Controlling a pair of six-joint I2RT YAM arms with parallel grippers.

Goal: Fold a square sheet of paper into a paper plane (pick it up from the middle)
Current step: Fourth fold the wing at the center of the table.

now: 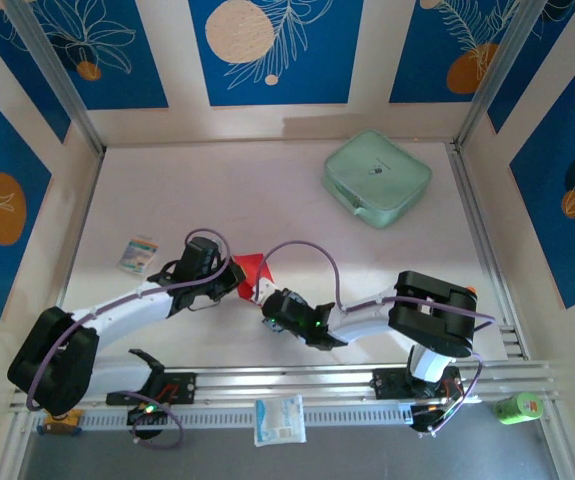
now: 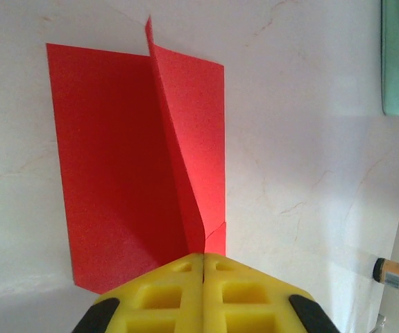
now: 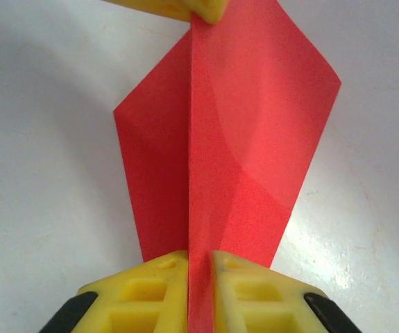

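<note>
The left gripper point(image 2: 202, 258) holds its yellow jaws pressed together on a raised fold of the thin bright red square sheet of paper point(image 2: 116, 173), whose remainder lies flat ahead of the jaws. The right gripper point(image 3: 200, 258) is closing on the opposite end, the paper standing upright between its narrow jaws.

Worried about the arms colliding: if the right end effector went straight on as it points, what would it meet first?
Beyond the red paper between its jaws, probably the left end effector, gripping the same raised fold straight ahead; depth is unclear.
</note>
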